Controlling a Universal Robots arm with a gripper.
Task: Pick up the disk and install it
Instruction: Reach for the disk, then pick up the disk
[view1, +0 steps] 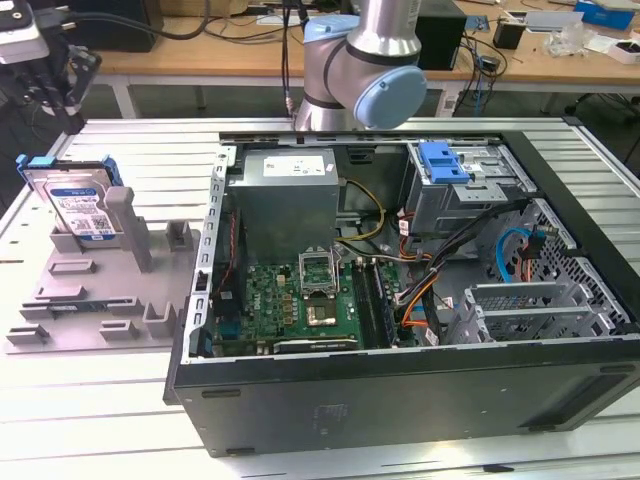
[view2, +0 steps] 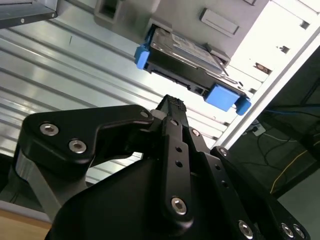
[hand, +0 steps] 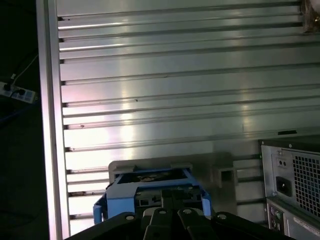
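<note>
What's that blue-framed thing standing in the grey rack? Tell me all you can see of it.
That is the disk, a flat rectangular hard drive with a silver-grey, metal-looking body and a white-and-blue label, framed by a blue plastic bracket. It stands on edge, tilted back, in the grey holder on the ribbed table, to the exterior view's left of the open computer case.
</note>
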